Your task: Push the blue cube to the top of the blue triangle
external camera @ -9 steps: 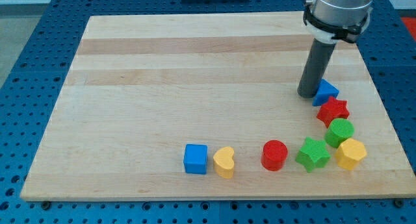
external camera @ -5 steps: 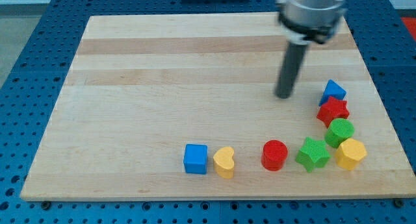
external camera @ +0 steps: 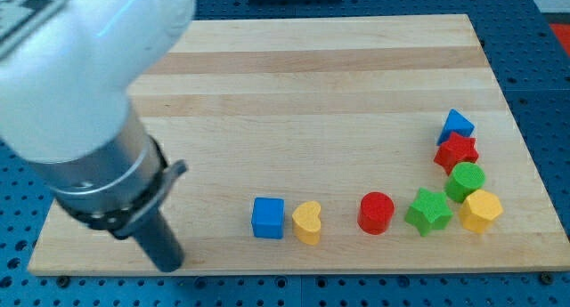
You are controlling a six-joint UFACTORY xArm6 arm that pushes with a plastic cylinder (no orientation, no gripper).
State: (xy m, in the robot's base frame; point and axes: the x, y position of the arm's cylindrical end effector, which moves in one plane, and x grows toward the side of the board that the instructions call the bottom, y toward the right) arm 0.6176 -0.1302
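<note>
The blue cube (external camera: 268, 218) sits near the board's bottom edge, left of centre, close to a yellow heart (external camera: 307, 222) on its right. The blue triangle (external camera: 456, 125) lies at the view's right, just above a red star (external camera: 457, 152). My tip (external camera: 169, 263) is at the board's bottom left, well to the left of the blue cube and apart from it. The arm's large white and grey body fills the view's upper left and hides that part of the board.
A red cylinder (external camera: 376, 212), a green star (external camera: 428, 210), a green cylinder (external camera: 465, 181) and a yellow block (external camera: 481, 210) curve from the bottom centre up to the red star. The wooden board (external camera: 294, 84) lies on a blue perforated table.
My tip has swept from beside the blue triangle at the right across the board to the bottom left corner. Only the blue triangle has moved, slightly to the right.
</note>
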